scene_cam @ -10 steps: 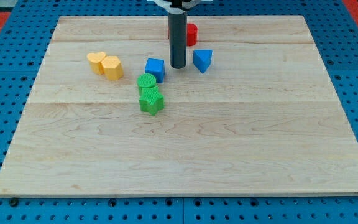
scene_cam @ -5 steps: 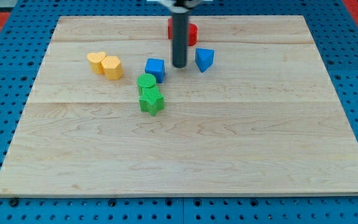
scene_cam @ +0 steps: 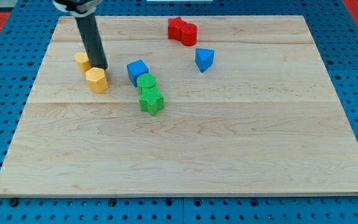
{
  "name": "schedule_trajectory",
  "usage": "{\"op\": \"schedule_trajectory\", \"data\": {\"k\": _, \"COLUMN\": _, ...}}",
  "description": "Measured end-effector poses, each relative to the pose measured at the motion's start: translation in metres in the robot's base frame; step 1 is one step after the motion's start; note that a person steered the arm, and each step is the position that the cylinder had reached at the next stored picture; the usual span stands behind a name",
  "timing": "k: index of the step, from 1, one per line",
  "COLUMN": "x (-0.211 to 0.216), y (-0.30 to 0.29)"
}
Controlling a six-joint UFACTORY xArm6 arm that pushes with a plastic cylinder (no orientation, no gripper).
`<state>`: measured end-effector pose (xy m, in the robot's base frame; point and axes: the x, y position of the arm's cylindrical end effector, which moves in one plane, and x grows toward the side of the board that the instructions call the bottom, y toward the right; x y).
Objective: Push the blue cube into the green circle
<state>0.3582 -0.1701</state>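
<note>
The blue cube (scene_cam: 137, 71) sits left of the board's centre, touching the upper left side of the green circle (scene_cam: 146, 81). My tip (scene_cam: 100, 66) is at the view's left, between two yellow blocks, a short way left of the blue cube. A green star (scene_cam: 151, 101) lies just below the green circle, touching it.
A yellow hexagon-like block (scene_cam: 96, 79) lies just below my tip and a smaller yellow block (scene_cam: 82, 61) to its upper left. A blue triangular block (scene_cam: 204, 59) sits right of centre. Two red blocks (scene_cam: 183, 30) lie near the view's top. The wooden board (scene_cam: 229, 137) rests on a blue pegboard.
My tip swept from right of the blue cube to the view's left. The blue cube shifted left and down against the green circle. The two yellow blocks were pushed apart.
</note>
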Motion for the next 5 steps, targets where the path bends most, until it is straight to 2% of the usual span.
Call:
{"op": "schedule_trajectory", "data": {"k": 2, "x": 0.008, "y": 0.068}}
{"op": "schedule_trajectory", "data": {"k": 5, "x": -0.002, "y": 0.098}}
